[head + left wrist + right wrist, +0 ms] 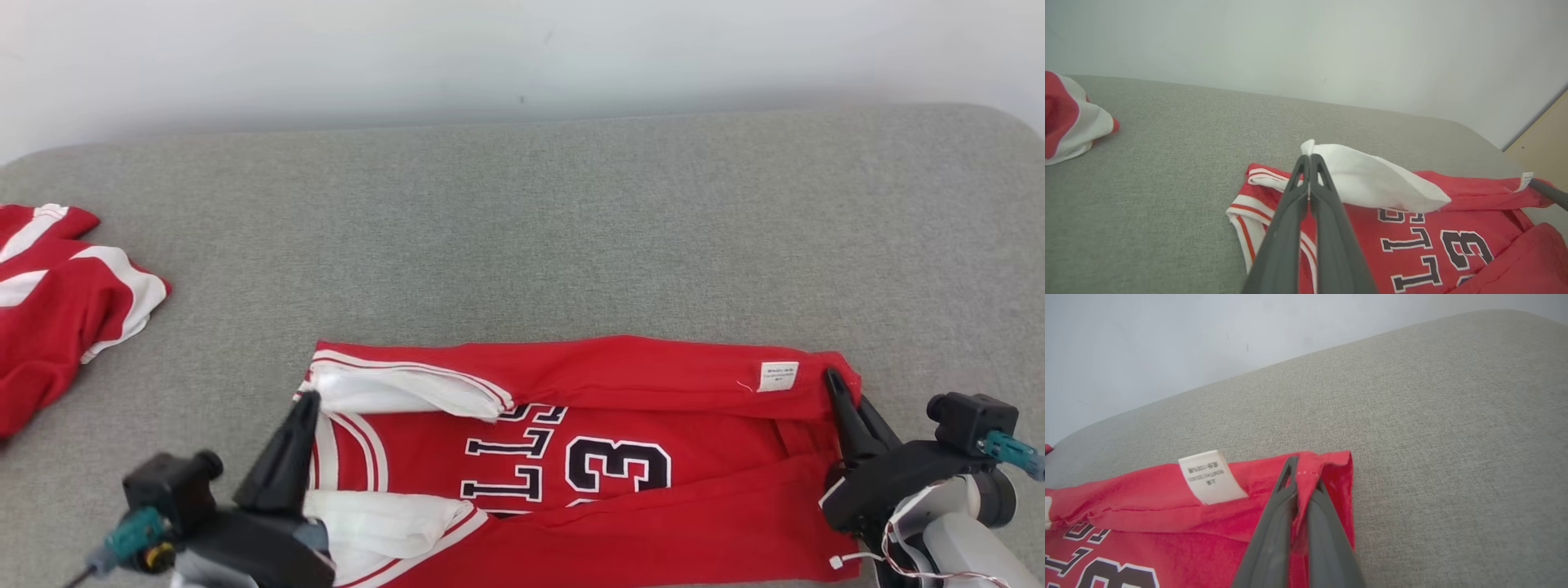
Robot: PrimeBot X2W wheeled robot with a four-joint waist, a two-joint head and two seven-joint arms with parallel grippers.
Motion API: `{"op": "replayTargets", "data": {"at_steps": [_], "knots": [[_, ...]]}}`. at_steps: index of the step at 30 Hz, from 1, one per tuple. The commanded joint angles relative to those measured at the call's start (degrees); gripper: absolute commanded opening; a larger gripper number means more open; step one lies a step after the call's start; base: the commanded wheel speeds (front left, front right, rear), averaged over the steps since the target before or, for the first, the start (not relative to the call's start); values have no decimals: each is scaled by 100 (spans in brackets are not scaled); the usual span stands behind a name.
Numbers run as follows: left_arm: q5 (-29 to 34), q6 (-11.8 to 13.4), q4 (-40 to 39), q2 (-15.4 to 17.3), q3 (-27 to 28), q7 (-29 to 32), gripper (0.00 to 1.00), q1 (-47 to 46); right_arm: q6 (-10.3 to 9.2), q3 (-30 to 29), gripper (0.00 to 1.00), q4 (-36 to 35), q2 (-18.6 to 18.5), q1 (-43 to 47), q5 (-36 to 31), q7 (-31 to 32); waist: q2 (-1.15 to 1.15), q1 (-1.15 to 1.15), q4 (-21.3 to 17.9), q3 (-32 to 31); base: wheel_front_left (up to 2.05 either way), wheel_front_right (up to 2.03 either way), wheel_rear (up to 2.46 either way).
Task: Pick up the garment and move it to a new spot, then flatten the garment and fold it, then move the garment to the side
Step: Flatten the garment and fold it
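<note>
The garment (653, 384) is a red jersey with black-and-white lettering, lying across the near part of the grey padded surface (571, 229), with both long edges folded inward. My left gripper (308, 402) is shut on the white inner flap (1372, 179) at the armhole end, and the flap rises to a peak at the fingertips (1308, 157). My right gripper (831, 377) is shut on the red hem corner (1331, 465) at the other end, beside a white care label (1208, 477). The far folded edge hangs slightly raised between the two grips.
A second red-and-white garment (57, 302) lies crumpled at the left edge of the surface. A pale wall (522, 49) runs along the far edge. A tan panel (1543, 139) shows past the surface's right end.
</note>
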Motion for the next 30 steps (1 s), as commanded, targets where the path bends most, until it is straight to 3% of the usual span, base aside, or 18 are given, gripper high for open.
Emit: {"op": "replayTargets", "data": {"at_steps": [1,9,18,19,20,21,25,30], "knots": [[109,7,-74,-86,17,-16,0,224,-16,-54,0,-29,-65,105,60,-30,1,1,48,-40,0,0,0],[363,89,-214,-426,296,-17,0,928,-16,-365,0,-324,-131,627,60,-61,1,1,115,-126,0,0,0],[584,-54,-159,-767,761,-17,0,1583,-16,-740,0,-800,40,1224,-73,123,1,1,123,-202,0,0,0],[613,-83,-91,-785,738,-18,0,1608,-16,-767,27,-843,61,1257,-106,158,1,1,118,-208,0,0,0],[691,-87,-54,-795,736,-18,37,1584,-16,-797,100,-867,84,1288,-126,205,1,1,114,-212,0,0,0],[728,-87,-26,-840,781,-18,99,1557,-16,-822,100,-892,109,1317,-159,248,1,1,108,-218,0,0,0],[894,-140,42,-1026,1009,-18,100,1590,-16,-948,100,-1009,95,1384,-262,331,1,1,91,-238,0,0,0],[1423,-105,-140,-1264,1686,-18,100,1649,-16,-1128,100,-1158,20,1429,-364,414,1,1,92,-259,0,0,0]]}}
